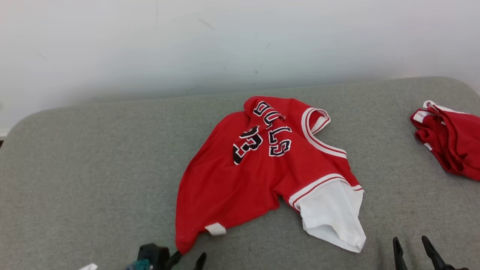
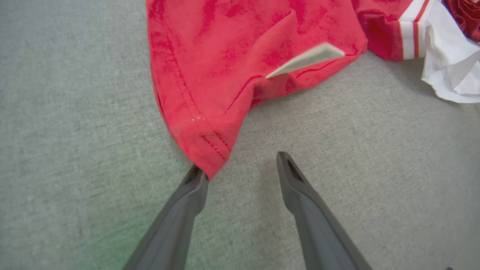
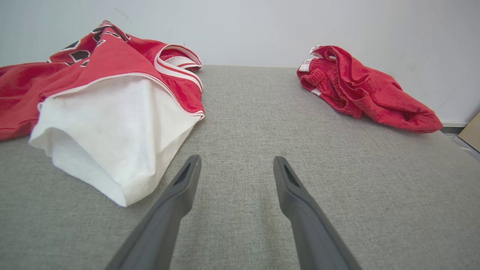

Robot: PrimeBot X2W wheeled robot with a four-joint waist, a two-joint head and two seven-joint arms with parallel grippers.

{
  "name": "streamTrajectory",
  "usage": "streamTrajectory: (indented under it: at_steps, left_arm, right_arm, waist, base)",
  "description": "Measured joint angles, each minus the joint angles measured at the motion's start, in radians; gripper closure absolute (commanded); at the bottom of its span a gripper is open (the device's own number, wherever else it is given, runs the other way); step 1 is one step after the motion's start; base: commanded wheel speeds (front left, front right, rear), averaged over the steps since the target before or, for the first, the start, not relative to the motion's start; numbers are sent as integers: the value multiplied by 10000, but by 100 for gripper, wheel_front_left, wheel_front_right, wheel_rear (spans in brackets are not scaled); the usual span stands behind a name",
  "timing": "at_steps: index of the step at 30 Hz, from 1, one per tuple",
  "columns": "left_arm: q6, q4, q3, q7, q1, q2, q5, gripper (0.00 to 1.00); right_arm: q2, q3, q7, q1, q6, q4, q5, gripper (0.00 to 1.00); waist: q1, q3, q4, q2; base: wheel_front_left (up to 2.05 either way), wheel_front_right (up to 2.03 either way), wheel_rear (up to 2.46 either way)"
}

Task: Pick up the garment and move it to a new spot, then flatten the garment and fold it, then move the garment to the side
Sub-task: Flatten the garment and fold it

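The garment [image 1: 262,165] is a red jersey with black-and-white lettering and a white sleeve, lying crumpled in the middle of the grey padded table [image 1: 93,168]. Its lower left hem corner [image 2: 206,150] touches the tip of one finger of my left gripper [image 1: 189,258], whose jaws stand open with nothing between them [image 2: 240,165]. Near the front right edge my right gripper [image 1: 410,245] is open and empty [image 3: 236,165], just right of the garment's white sleeve [image 3: 112,138]. A white tag [image 2: 307,58] sticks out of the hem.
A second red garment [image 1: 450,142] lies bunched at the table's far right edge, seen too in the right wrist view [image 3: 360,90]. A pale wall [image 1: 225,45] runs behind the table. Bare grey surface stretches left of the jersey.
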Motion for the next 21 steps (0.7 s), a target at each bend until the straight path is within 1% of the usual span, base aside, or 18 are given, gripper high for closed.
streamTrajectory:
  at_steps: [1, 3, 6, 7, 10, 11, 13, 14, 17, 21]
  left_arm:
    - [-59, 107, -40, -38, 109, -13, -2, 20]
    - [-125, 295, -73, -107, 282, -56, -52, 25]
    - [-125, 483, -75, -167, 525, -146, -125, 22]
    - [-86, 543, -65, -190, 625, -167, -188, 23]
    - [82, 600, 190, -320, 965, -209, -453, 20]
    - [159, 587, 299, -385, 1079, -205, -504, 16]
    - [357, 483, 644, -502, 1270, -201, -587, 3]
    - [447, 378, 825, -550, 1327, -198, -598, 0]
    - [681, -81, 1603, -617, 1422, -205, -443, 0]
    - [838, -1248, 3091, -635, 1837, -453, 754, 0]
  right_arm:
    - [0, -15, 0, 18, 0, 12, -4, 0]
    - [2, -40, 0, 59, 0, 19, -13, 0]
    - [0, -73, 0, 186, 0, 56, -31, 0]
    - [0, -81, 0, 220, 0, 56, -31, 0]
    - [2, -102, 0, 277, 0, 56, -29, 0]
    - [0, -119, 0, 348, 0, 56, -29, 0]
    - [2, -169, 0, 477, 0, 46, -27, 0]
    - [-2, -209, 0, 515, 0, 25, -27, 0]
    - [2, -309, 0, 554, 0, -96, -36, 0]
    - [0, -562, 0, 605, 0, -362, -96, 0]
  waist:
    - [0, -49, 17, 0]
    - [0, -153, 49, 0]
    - [0, -317, 85, 0]
    - [-1, -376, 90, 0]
    - [0, -568, 93, 0]
    - [0, -642, 96, 0]
    - [-1, -748, 113, 0]
    - [-1, -781, 141, 0]
    - [-1, -861, 226, 0]
    - [-1, -976, 368, 0]
  base:
    - [0, 0, 0]
    - [0, 0, 0]
    - [0, 0, 0]
    - [0, 0, 0]
    - [0, 0, 0]
    - [0, 0, 0]
    - [0, 0, 0]
    - [0, 0, 0]
    - [0, 0, 0]
    - [0, 0, 0]
